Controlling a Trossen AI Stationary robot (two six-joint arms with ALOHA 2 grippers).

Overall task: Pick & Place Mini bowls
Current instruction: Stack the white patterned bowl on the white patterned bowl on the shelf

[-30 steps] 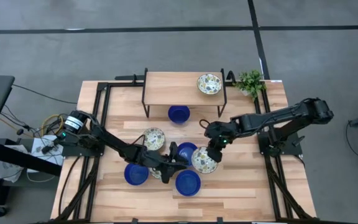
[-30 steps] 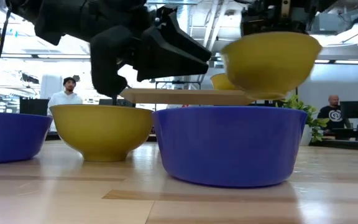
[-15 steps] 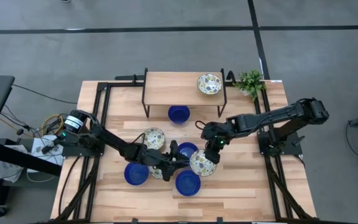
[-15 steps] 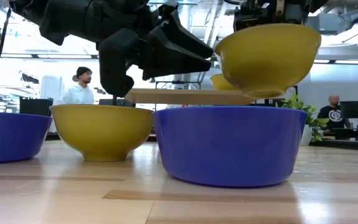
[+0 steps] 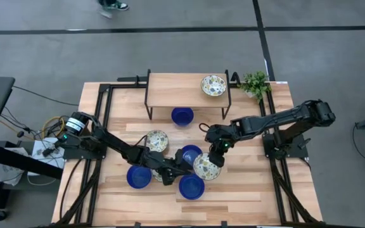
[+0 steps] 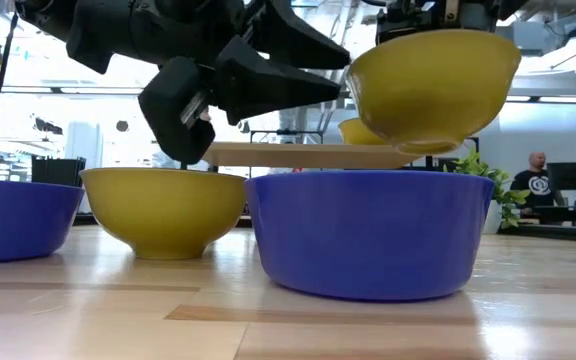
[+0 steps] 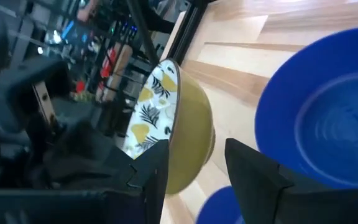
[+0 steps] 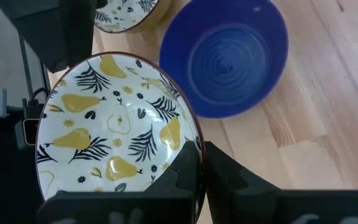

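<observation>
Take the small wooden shelf [image 5: 185, 90] with its thin black metal legs as your reference; it stands at the far edge of the pale, planked wooden table [image 5: 252, 183]. On the shelf top, toward its right end, you see a round patterned bowl [image 5: 213, 85] with a cream inside printed with yellow pears and dark leaves. Under the shelf sits a glossy, solid blue bowl [image 5: 182, 116]. In front of the shelf, toward the near edge of the table, the other bowls form a cluster: a second patterned bowl [image 5: 156, 140] to the left, a blue bowl [image 5: 189, 153] near the middle, a blue bowl [image 5: 139, 177] farther forward on the left, and a blue bowl [image 5: 191, 186] nearest the table's front edge. The right gripper [image 5: 213, 152] is clenched on the rim of a third patterned bowl [image 8: 114, 134], which the low view shows lifted clear of the table, its outside a smooth mustard yellow, slightly tilted. The right arm reaches in from the right of the shelf, bent at the elbow. The left gripper [image 5: 181, 163] holds nothing; its two dark fingers [image 7: 253, 171] stand spread, above the table among the front bowls, just left of the lifted bowl. The left arm stretches low and long across the table from its left edge.
</observation>
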